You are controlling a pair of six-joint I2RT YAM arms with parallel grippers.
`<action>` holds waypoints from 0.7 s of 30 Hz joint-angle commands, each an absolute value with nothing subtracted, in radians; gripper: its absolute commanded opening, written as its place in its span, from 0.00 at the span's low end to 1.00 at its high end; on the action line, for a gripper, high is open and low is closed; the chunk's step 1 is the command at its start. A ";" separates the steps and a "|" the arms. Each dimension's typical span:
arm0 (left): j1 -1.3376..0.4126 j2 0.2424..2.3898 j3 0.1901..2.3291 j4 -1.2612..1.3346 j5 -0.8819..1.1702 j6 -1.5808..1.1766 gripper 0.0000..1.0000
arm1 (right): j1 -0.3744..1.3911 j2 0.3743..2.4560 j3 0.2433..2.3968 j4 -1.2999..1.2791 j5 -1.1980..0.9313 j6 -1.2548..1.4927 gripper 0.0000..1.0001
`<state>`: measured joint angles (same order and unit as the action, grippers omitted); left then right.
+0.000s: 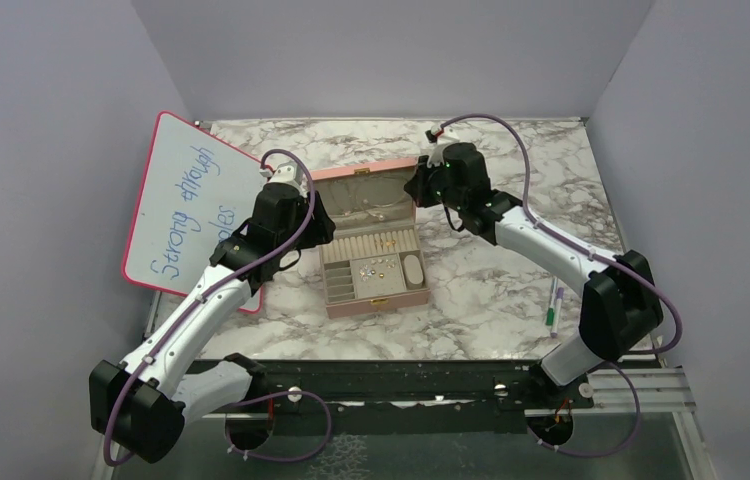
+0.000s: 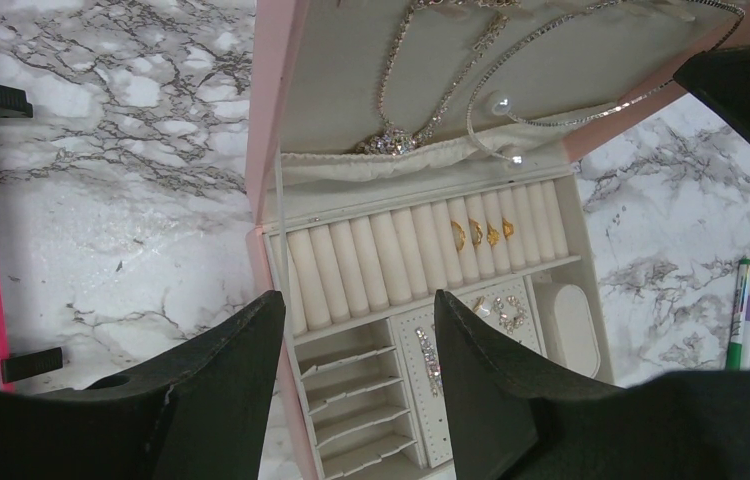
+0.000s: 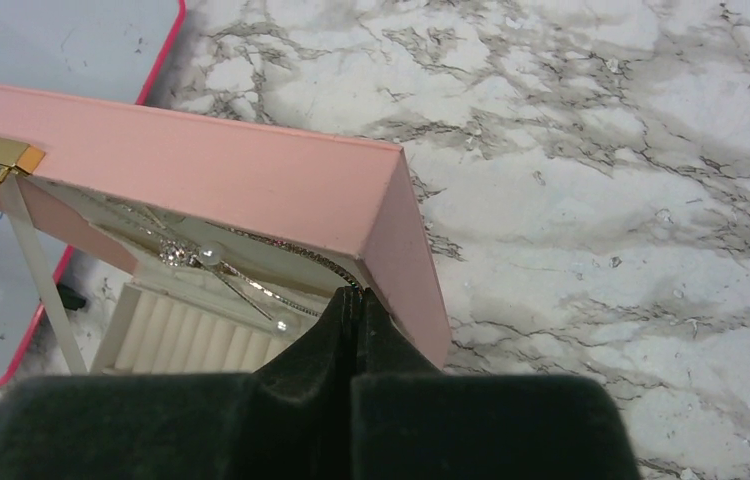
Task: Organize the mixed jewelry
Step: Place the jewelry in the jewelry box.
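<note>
The marble table (image 1: 511,160) carries everything. A whiteboard (image 1: 186,200) leans at its left, out of my way. The pink box (image 1: 376,305) sits in the middle where both my arms reach it, with its lid (image 3: 251,185) stood up so the trays lie open to me. My left pincer (image 2: 356,300) hangs spread above the box's left side, I judge ready to come down on a piece. My right pincer (image 3: 353,300) is pressed together at the lid's upper right corner, likely to steady the lid. I cannot tell whether it nips a chain end there. A marker pen (image 2: 739,315) lies well apart on the right. The jewelry is all in the box: chains (image 2: 421,100) draped inside the lid, gold rings (image 2: 478,233) tucked between the rolls, sparkly earrings (image 2: 506,312) on the pad below.
</note>
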<state>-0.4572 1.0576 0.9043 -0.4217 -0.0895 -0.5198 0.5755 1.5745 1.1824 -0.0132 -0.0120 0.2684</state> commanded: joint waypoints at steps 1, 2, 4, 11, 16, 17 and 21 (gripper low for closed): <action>-0.451 1.050 0.928 -0.422 -0.067 -0.526 0.58 | 0.566 1.529 1.172 0.053 0.007 0.255 0.01; -0.451 1.050 0.928 -0.422 -0.067 -0.526 0.58 | 0.566 1.527 1.172 0.052 0.008 0.255 0.01; -0.451 1.050 0.928 -0.422 -0.067 -0.526 0.58 | 0.566 1.526 1.173 0.051 0.014 0.255 0.01; -0.451 1.051 0.927 -0.422 -0.068 -0.526 0.58 | 0.566 1.523 1.176 0.062 0.008 0.255 0.01; -0.451 1.052 0.925 -0.422 -0.067 -0.528 0.58 | 0.566 1.535 1.191 0.041 0.013 0.256 0.01; -0.451 1.052 0.925 -0.421 -0.067 -0.528 0.58 | 0.567 1.541 1.196 0.035 0.014 0.256 0.01; -0.451 1.050 0.928 -0.422 -0.066 -0.528 0.58 | 0.566 1.569 1.204 0.017 0.011 0.255 0.01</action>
<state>-0.4572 1.0576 0.9043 -0.4217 -0.0891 -0.5198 0.5739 1.5589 1.1763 0.0128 -0.0120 0.2676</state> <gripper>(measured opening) 0.582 0.015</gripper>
